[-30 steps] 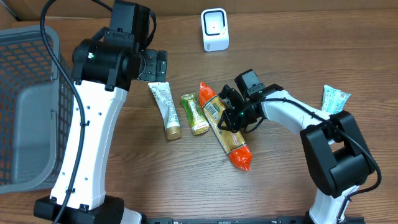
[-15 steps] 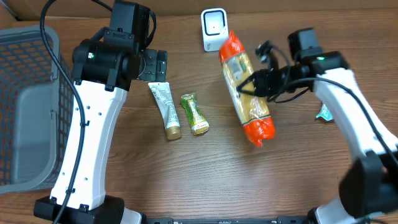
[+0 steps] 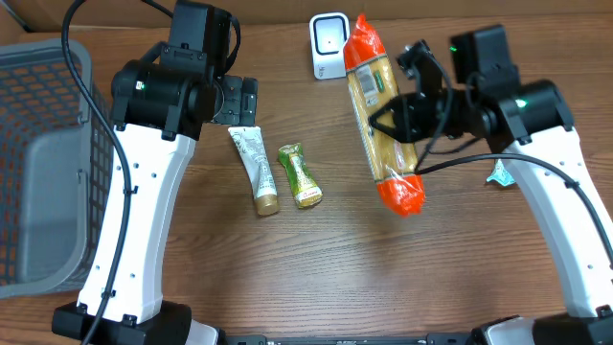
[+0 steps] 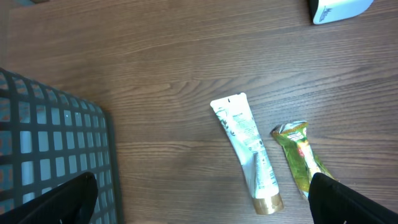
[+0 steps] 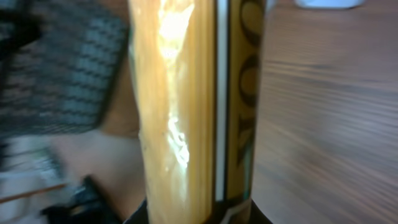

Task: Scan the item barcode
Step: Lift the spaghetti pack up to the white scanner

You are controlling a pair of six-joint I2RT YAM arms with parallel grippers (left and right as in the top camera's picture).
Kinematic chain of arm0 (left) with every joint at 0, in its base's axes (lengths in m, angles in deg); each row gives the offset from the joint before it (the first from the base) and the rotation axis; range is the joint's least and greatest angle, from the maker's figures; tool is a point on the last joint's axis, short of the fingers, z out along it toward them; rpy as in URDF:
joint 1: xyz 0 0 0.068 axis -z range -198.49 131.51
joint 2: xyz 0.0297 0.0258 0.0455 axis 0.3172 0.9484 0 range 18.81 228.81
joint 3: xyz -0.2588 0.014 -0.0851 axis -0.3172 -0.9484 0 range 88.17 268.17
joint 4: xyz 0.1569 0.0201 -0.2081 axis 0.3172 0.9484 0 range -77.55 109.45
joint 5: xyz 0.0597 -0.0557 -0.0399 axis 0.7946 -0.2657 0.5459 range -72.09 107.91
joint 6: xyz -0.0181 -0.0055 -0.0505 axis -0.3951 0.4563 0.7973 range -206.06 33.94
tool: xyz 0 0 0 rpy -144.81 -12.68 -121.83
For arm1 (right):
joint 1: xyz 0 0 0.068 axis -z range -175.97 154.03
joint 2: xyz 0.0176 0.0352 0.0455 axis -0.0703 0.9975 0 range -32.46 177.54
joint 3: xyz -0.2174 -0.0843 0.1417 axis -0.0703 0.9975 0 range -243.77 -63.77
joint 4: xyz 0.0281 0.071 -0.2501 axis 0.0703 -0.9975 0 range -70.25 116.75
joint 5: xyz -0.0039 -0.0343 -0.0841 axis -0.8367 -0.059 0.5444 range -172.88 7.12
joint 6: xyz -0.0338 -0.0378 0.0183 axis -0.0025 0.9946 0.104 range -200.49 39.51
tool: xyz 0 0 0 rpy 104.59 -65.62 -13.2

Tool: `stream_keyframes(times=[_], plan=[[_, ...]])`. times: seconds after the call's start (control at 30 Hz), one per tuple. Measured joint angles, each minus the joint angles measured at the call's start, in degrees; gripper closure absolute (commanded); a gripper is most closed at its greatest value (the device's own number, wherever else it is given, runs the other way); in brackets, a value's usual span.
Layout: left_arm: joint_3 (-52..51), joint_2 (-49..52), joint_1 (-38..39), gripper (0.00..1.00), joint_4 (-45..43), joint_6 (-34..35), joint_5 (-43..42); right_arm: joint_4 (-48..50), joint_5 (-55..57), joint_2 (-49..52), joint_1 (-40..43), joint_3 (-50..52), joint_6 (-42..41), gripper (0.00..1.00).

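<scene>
Overhead: right gripper (image 3: pixel 397 120) clamped on snack pack (image 3: pixel 369 86), aloft beside scanner (image 3: pixel 330 45) near far table (image 3: pixel 287 278) edge; left gripper (image 3: pixel 237 101) agape, empty.

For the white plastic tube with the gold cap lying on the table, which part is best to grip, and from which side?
Probably the middle of the white plastic tube, from straight above, jaws closing across its narrow width. It lies flat, long and slim, and a gap separates it from the green-gold foil packet beside it.
</scene>
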Motion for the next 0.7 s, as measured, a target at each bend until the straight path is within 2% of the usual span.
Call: stream_keyframes(times=[0.1, 0.13, 0.23, 0.43, 0.57, 0.7], plan=[[0.0, 0.0, 0.0, 0.00, 0.0, 0.0, 0.0, -3.8, 11.9, 3.9, -4.3, -11.7, -0.9, 0.97], [0.0, 0.0, 0.0, 0.00, 0.0, 0.0, 0.0, -5.0, 18.6, 7.0, -5.9, -19.1, -0.7, 0.97], [0.0, 0.0, 0.0, 0.00, 0.0, 0.0, 0.0, -3.2, 29.2, 12.6, -7.2, -25.1, 0.6, 0.96], [0.0, 0.0, 0.0, 0.01, 0.0, 0.0, 0.0, 6.3, 51.4, 30.1, -7.8, -25.2, 6.4, 0.96], [0.0, 0.0, 0.0, 0.00, 0.0, 0.0, 0.0, 15.3, 59.3, 36.5, -8.2, -24.5, 18.4, 0.96], [0.0, 0.0, 0.0, 0.00, 0.0, 0.0, 0.0, 25.3, 62.2, 38.4, -8.6, -24.5, 29.1, 0.96]])
